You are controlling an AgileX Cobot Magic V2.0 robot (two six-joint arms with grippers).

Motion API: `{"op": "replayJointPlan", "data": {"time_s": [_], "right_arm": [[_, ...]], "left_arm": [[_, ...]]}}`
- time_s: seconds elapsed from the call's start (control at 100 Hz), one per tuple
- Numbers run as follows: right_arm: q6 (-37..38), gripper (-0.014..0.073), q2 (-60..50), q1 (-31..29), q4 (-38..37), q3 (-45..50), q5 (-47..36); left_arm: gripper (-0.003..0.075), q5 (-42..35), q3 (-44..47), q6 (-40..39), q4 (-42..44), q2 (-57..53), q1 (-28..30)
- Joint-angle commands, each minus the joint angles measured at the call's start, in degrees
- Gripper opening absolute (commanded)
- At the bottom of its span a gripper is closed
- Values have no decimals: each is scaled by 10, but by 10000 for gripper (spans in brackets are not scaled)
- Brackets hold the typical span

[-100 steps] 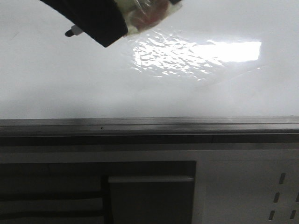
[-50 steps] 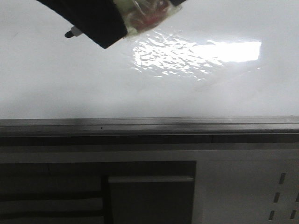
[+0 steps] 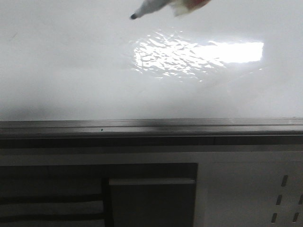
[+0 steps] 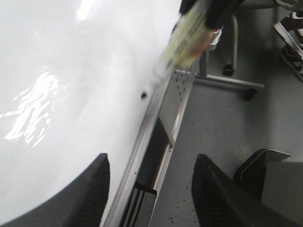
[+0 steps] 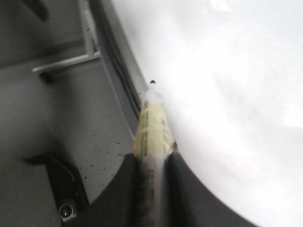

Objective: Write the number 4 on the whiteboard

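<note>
Your right gripper [image 5: 152,163] is clamped on a marker [image 5: 152,127], its two dark fingers [image 5: 128,184] pressed against the barrel from both sides, with the yellowish wrapped body and the small black tip sticking out ahead of them. In the front view only the marker's fore end shows at the upper edge, tip pointing down and toward your left arm's side, and the gripper itself is out of that picture. The tip sits over the whiteboard [image 3: 71,75], close to the bright rippled glare patch [image 3: 189,54]; you cannot tell from these pictures whether it touches the surface or hangs just above it. No stroke of the number 4 can be made out on the board in any view. The grey metal rim [image 3: 151,126] runs along the board's near edge, well away from the tip, and beyond it lies a grey perforated panel [image 3: 265,194] with dark slots. Your left gripper [image 4: 149,189] holds nothing, its two textured fingers standing wide apart over the rim, and from its camera the marker shows farther ahead, its tip above the white surface just beside the rim.
</note>
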Motion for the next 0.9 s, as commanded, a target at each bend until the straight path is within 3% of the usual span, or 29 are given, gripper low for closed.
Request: {"op": "replayJointPlan", "data": {"time_s": [0.0,0.22,0.43,0.51,0.62,0.67,0.89], "right_arm": [[101,-50,-44,-1,-34,11,-68],[143,-50,-114,-1,-33,138,-176],[162,-50,-121,-1,-17,135,-197],[217,-50,-99,-22,-18,101,-161],[218,-50,-48,-72,-25,10,-23],[218,-50,-36,-88,-24,-4,-1],[205,-50,-33,-58,30,91,-166]], "left_arm": [[365,-34,21,-17,-24,-44,37],[365,-108,145,-17,-115,-138,145],[365,-150,179,-17,-120,-171,176],[365,-154,179,-17,-120,-171,176],[365,-157,179,-17,-120,-171,176],[365,-158,179,-16,-119,-171,176],[365,-158,179,-16,-119,-171,176]]}}
